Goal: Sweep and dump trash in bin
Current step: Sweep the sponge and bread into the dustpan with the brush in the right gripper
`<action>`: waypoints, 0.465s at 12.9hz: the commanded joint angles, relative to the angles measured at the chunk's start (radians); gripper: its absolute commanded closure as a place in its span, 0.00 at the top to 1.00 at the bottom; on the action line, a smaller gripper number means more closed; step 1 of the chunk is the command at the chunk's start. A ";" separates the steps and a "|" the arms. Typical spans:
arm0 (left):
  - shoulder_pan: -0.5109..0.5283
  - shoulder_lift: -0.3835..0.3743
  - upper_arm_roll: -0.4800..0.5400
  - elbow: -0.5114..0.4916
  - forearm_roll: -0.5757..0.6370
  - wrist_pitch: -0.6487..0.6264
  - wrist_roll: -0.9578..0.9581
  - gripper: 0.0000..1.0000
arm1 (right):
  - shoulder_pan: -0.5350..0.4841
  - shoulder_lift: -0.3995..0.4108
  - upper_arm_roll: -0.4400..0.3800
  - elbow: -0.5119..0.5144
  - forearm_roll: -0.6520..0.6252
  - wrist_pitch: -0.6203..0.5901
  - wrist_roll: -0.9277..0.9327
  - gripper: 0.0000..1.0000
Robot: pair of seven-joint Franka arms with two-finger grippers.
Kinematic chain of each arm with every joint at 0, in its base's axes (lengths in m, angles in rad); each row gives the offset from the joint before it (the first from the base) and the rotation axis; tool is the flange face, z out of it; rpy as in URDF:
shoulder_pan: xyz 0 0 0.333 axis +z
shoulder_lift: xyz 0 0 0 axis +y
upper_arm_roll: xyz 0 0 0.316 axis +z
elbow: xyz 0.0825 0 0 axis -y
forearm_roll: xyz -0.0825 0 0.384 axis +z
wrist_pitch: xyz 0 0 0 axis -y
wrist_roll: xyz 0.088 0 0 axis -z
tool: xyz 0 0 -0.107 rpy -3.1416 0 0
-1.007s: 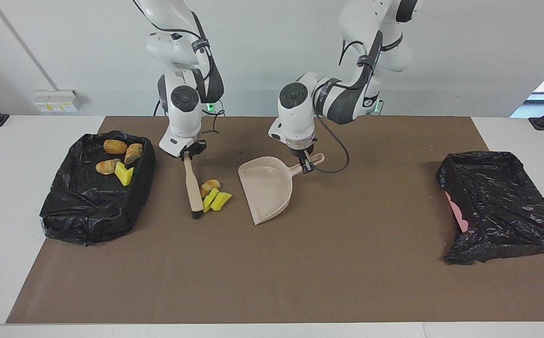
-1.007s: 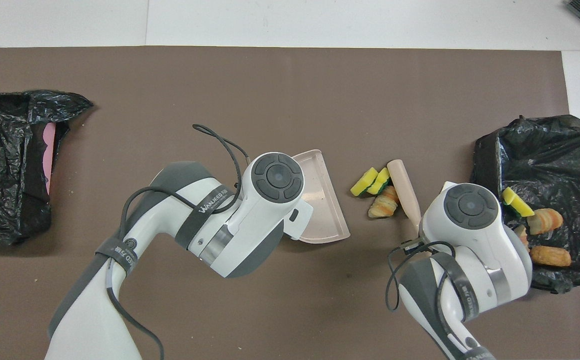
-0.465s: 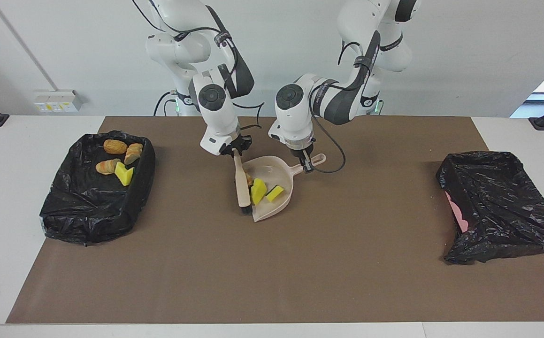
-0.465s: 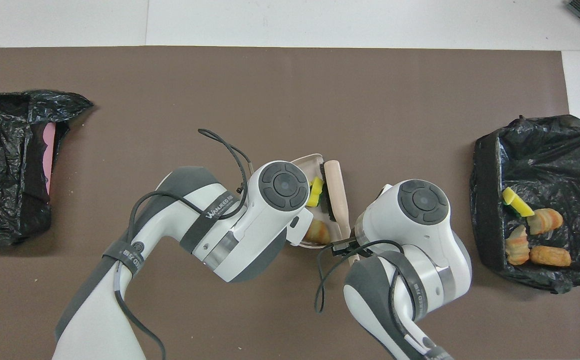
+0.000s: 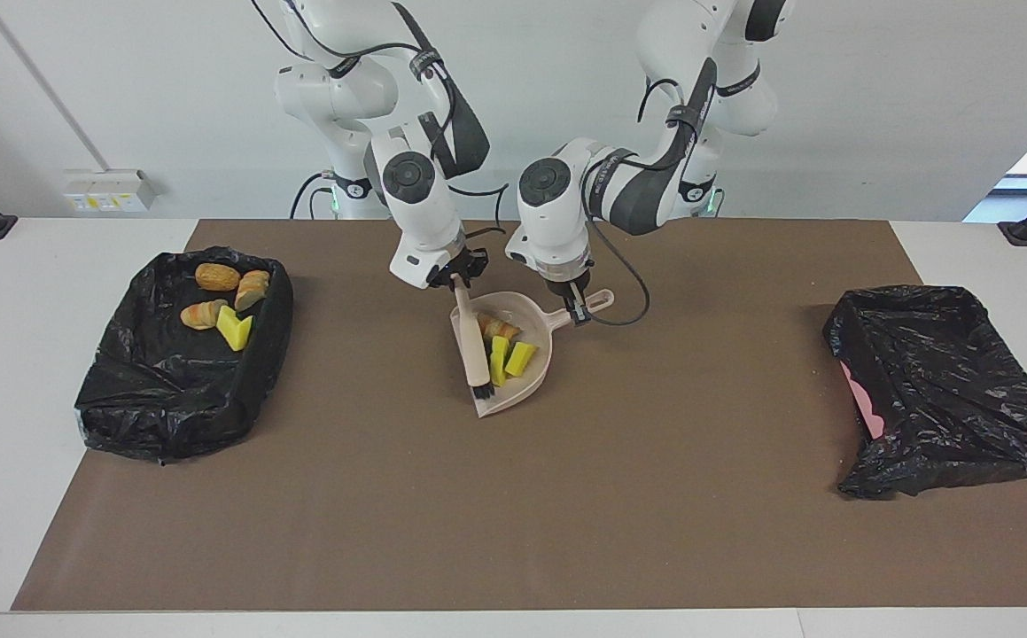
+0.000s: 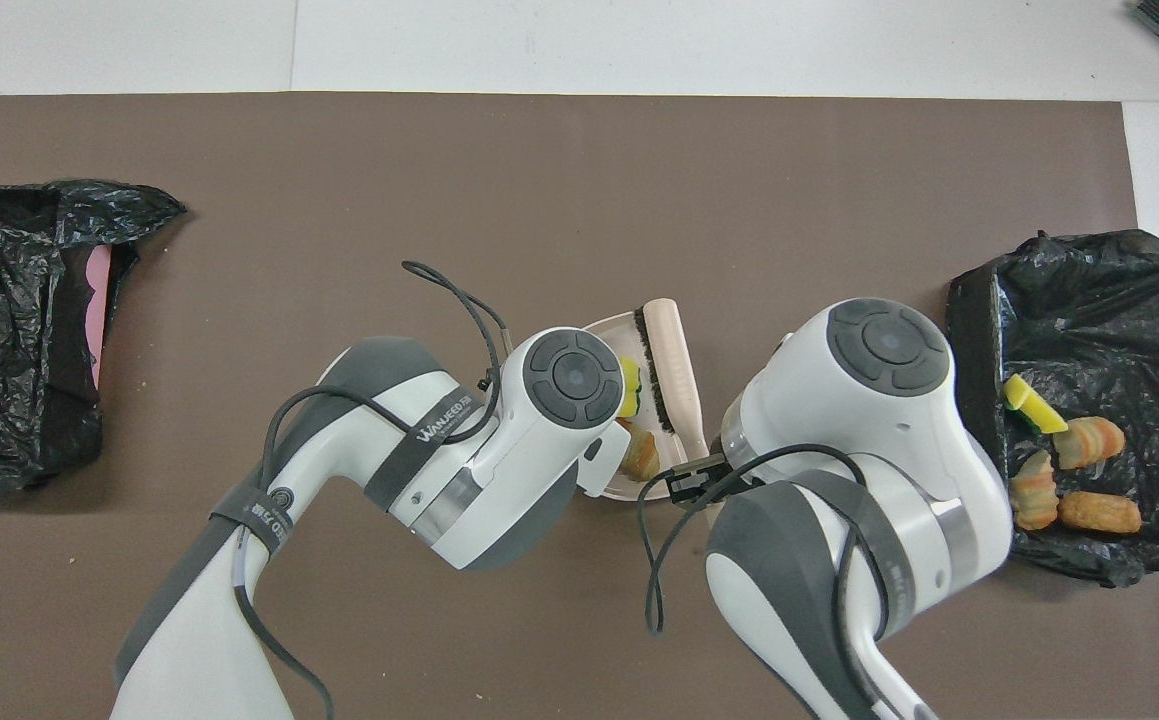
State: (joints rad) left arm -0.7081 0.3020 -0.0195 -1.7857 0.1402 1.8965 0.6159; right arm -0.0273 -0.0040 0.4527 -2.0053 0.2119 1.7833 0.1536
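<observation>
Holding brush (image 5: 470, 341) by its handle top, right gripper (image 5: 457, 279) clamped shut, bristle end down inside dustpan (image 5: 538, 365) mouth. Left gripper (image 5: 576, 309) shut on dustpan handle. Trash (image 5: 504, 347) sat in the pan, just on the pan-handle side of the brush: two yellow wedges, one bread lump. Brush long axis ran along pan mouth, blocking spill-out. Likely next: lift pan, carry to a bin. Filled bin (image 5: 123, 390) past the brush, toward right arm's end; other bin (image 5: 965, 354) well apart at left arm's end. Brush and right arm stood in that path.
</observation>
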 commanded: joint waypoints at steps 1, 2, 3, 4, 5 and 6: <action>-0.007 -0.023 0.013 -0.043 0.012 0.053 0.031 0.00 | -0.028 -0.086 0.003 -0.003 -0.070 -0.127 0.056 0.00; 0.005 -0.018 0.016 -0.044 0.013 0.093 0.034 0.00 | -0.014 -0.109 0.011 -0.004 -0.118 -0.190 0.116 0.00; 0.021 -0.015 0.018 -0.044 0.021 0.125 0.036 0.00 | -0.002 -0.135 0.017 -0.027 -0.123 -0.221 0.177 0.00; 0.045 -0.014 0.018 -0.046 0.022 0.139 0.048 0.00 | 0.038 -0.172 0.017 -0.067 -0.111 -0.222 0.220 0.00; 0.062 -0.015 0.018 -0.046 0.022 0.147 0.089 0.00 | 0.055 -0.209 0.017 -0.111 -0.092 -0.216 0.245 0.00; 0.093 -0.023 0.018 -0.044 0.021 0.153 0.153 0.00 | 0.059 -0.229 0.017 -0.137 -0.053 -0.214 0.254 0.00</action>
State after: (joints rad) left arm -0.6618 0.3044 0.0007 -1.8062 0.1454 2.0117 0.6885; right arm 0.0201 -0.1536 0.4652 -2.0552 0.1242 1.5563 0.3714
